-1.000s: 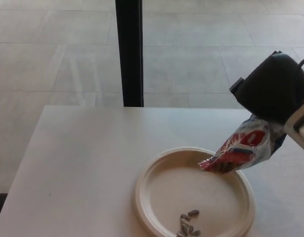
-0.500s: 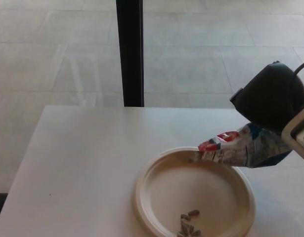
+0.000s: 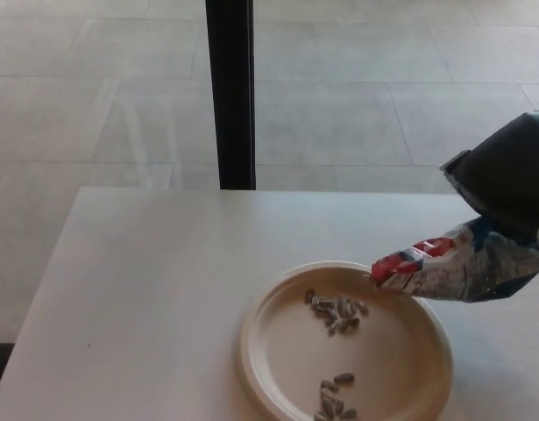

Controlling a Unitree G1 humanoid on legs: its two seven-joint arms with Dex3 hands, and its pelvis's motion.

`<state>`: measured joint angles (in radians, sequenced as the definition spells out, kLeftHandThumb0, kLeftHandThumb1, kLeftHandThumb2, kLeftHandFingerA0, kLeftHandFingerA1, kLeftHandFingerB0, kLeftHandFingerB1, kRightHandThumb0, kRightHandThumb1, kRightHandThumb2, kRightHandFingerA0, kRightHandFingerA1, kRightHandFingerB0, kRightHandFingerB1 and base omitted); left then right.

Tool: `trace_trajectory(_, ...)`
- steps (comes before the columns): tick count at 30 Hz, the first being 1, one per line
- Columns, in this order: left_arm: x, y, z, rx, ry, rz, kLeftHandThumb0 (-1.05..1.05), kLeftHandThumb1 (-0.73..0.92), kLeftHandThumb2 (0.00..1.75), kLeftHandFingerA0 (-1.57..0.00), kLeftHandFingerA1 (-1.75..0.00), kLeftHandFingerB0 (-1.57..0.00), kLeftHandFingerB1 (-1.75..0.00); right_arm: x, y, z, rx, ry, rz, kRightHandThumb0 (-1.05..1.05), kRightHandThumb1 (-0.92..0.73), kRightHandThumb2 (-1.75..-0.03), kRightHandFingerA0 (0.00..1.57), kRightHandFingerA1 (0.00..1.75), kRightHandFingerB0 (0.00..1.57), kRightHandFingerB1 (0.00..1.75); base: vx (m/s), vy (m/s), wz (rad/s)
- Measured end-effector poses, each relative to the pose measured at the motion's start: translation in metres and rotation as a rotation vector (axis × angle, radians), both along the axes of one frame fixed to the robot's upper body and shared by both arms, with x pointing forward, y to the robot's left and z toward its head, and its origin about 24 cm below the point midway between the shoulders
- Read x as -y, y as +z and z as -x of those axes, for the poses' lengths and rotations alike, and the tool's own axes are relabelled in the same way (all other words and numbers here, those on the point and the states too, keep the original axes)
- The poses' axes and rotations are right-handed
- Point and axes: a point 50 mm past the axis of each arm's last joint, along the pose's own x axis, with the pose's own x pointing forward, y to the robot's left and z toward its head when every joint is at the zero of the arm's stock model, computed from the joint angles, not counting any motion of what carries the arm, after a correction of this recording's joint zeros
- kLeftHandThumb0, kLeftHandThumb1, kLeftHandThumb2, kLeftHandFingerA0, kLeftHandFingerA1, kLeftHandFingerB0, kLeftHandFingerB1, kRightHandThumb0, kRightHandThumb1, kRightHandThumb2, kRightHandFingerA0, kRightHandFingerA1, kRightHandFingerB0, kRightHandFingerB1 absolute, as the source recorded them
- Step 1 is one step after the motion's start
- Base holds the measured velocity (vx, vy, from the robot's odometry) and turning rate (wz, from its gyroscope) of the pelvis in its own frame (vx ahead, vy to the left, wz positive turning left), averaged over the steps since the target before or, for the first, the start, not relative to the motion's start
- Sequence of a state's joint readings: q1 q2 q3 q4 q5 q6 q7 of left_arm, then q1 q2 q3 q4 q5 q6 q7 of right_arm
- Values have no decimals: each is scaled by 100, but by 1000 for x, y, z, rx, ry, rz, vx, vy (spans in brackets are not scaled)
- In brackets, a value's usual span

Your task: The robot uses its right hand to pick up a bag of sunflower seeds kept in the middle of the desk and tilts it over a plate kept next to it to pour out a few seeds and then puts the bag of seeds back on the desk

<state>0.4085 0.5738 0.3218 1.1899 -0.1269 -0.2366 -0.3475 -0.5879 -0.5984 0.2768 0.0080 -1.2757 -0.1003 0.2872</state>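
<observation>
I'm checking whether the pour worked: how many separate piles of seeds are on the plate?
2. One cluster of seeds lies in the plate near its far side, just below the bag's mouth; a smaller cluster sits at the near edge, partly cut off by the frame.

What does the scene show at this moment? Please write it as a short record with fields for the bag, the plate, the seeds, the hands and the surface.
bag: red, white and blue plastic seed bag, tilted, mouth over the plate's far rim
plate: round cream paper plate, on the desk
seeds: one cluster of dark sunflower seeds mid-plate, a smaller cluster at the near edge
right hand: black right hand, holding the bag
left hand: not in view
surface: pale white desk
</observation>
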Motion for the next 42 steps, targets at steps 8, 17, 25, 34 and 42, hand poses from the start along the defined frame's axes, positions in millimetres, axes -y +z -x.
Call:
trace_trajectory(8,0,0,3,-3,7,-1,-65,78,77,-36,-68,-38,-61,24,-1,2,-5,-58,-100,-28,-57,-89,104,174,68,139,0,0,0)
trace_trajectory(17,2,-1,7,16,30,9,-77,72,79,-32,-69,-35,-62,47,-3,4,0,-147,-184,-28,-51,-86,88,175,71,154,0,0,0)
trace_trajectory(25,4,-2,12,33,64,17,-59,77,78,-32,-67,-31,-59,71,-18,7,-22,-223,-256,-29,-46,-96,91,175,72,153,0,0,0)
trace_trajectory(34,5,-3,17,48,107,17,-60,78,75,-37,-69,-35,-61,86,-45,17,-72,-277,-304,-32,-47,-95,90,175,68,168,0,0,0)
trace_trajectory(42,11,-7,22,52,134,39,-58,77,87,-37,-69,-34,-61,73,-85,36,-145,-269,-360,-30,-54,-90,89,175,76,140,0,0,0)
